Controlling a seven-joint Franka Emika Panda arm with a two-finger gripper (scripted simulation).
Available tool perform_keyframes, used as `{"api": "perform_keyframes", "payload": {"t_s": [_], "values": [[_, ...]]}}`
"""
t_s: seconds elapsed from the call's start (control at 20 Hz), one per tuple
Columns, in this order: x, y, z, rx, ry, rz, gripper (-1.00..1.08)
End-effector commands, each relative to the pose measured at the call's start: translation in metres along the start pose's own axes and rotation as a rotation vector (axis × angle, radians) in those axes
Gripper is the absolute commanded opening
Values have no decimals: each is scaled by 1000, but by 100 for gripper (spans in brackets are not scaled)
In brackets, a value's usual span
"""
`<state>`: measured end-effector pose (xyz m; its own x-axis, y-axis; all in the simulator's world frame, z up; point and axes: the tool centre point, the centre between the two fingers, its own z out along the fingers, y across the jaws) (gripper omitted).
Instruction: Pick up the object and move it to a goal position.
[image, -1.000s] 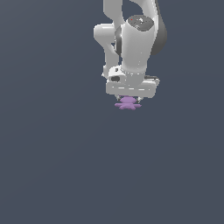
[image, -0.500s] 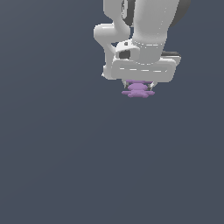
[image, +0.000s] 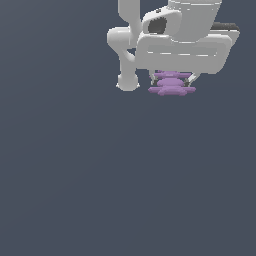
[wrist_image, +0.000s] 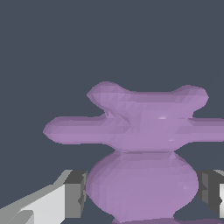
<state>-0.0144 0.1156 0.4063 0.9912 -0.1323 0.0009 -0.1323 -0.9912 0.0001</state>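
As seen from outside, pincer (image: 171, 82) apparently clamped on purple object (image: 171, 89), aloft.

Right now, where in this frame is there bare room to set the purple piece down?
Nearly everywhere: the plain grey surface runs bare below and to the exterior view's left of the arm. The only crowded patch is at the top, toward the exterior view's right, where the white pincer grips the purple piece between its fingers.

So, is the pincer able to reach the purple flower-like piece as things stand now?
Yes, it seems so. The pincer appears already shut on the purple piece: the wrist view shows a finger pad on each side of its lower bulge, and nothing stands between them.
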Motion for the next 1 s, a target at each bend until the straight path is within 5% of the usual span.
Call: {"api": "perform_keyframes", "payload": {"t_s": [0.0,0.95], "values": [[4,-4,-16,0,-1,0,-100],[19,-18,-61,0,-1,0,-100]]}}
